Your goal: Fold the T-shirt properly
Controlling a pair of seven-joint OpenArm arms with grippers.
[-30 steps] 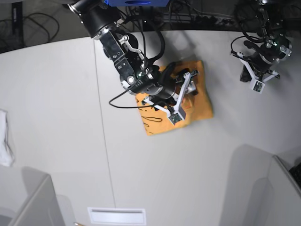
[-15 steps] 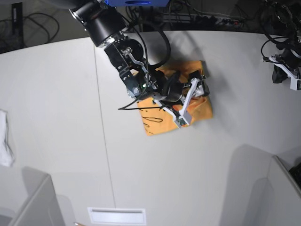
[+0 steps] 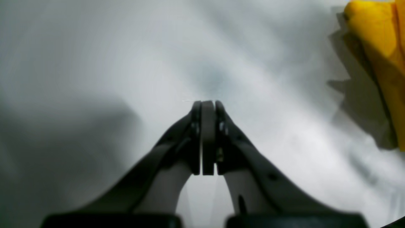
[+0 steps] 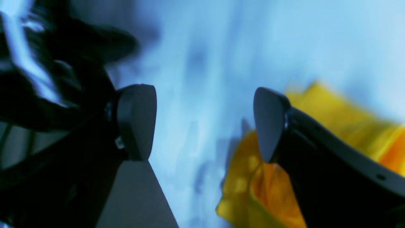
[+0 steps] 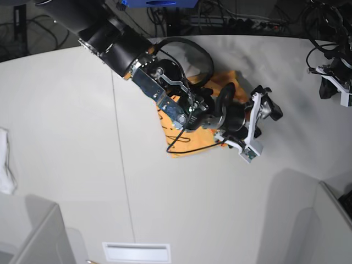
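The T-shirt (image 5: 190,144) lies on the worktop (image 5: 66,121) as a loosely folded bundle, mostly hidden beneath the right arm in the base view. The right tool (image 4: 202,123) is open and empty: its two pads stand wide apart, with bare worktop between them. The folded cloth sits just beside and below the right-hand pad (image 4: 269,123), not between the pads. In the base view the right tool (image 5: 254,126) stands past the bundle's far edge.

The left tool (image 3: 204,106) is closed on nothing, its pads pressed flat together. The T-shirt (image 3: 379,63) shows only at the upper right edge of its view, well apart from the tips. In the base view the left tool (image 5: 335,88) sits at the worktop's edge.

Judgement: the fold appears unfinished, and the step in hand is likely further folding or tidying. To do this well:

- Keep the right tool open while it clears the cloth, so no layer snags.
- Lift before travelling sideways; dragging would disturb the stacked layers.
- If an edge needs squaring, approach it with the pads straddling the edge.
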